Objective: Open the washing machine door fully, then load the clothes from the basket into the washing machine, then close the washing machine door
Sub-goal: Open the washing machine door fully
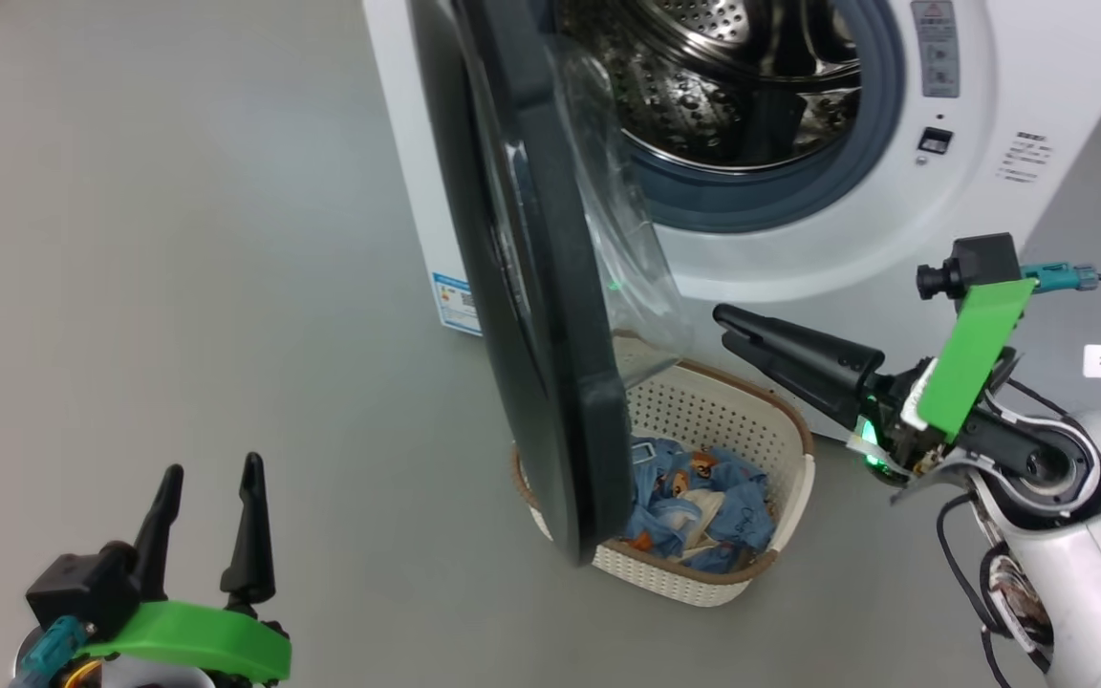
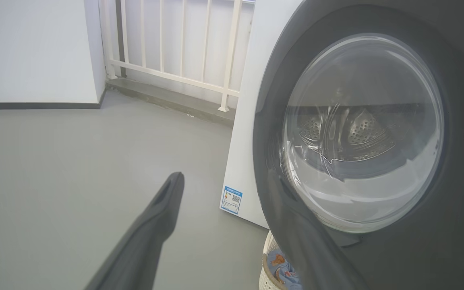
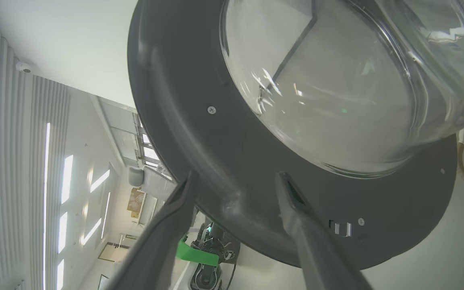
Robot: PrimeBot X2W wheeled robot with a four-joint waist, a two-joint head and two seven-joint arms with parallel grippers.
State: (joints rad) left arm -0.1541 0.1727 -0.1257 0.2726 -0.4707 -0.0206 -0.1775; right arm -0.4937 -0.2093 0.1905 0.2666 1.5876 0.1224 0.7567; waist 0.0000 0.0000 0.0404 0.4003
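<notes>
The door (image 1: 531,315) stands half open over the basket (image 1: 761,401) of clothes (image 1: 694,497), so I'd press my right gripper (image 1: 724,330), jaws spread, on its inner rim and swing it wide, keeping the left gripper (image 1: 212,465), also spread, clear.

The right gripper (image 3: 236,177), dark fingers spread, points at the rim of the round glossy black glass-bowled door (image 3: 183,104).

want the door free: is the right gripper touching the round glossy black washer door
Apart: head view shows white washing machine front between right gripper and the black door.
</notes>
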